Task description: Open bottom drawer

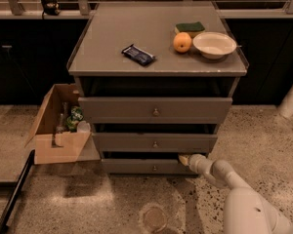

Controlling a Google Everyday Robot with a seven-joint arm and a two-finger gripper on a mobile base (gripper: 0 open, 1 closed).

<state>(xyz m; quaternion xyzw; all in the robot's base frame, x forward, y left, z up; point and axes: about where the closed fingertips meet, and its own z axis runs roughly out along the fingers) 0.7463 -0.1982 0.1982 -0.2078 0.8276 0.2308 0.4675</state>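
Note:
The bottom drawer [136, 166] is the lowest and slimmest of three grey fronts in the cabinet, with a small round knob [155, 168] at its centre. It stands out a little, with a dark gap above it. My gripper [184, 159] reaches in from the lower right on a white arm and sits at the top right edge of this drawer's front, right of the knob. Its tip is at the gap between the bottom and middle drawers.
The middle drawer [155, 143] and top drawer [155, 110] sit above. On the cabinet top [102, 33] lie a dark snack packet [138, 54], an orange [182, 42], a green sponge [190, 27] and a white bowl [214, 44]. An open cardboard box [58, 126] with bottles stands left on the floor.

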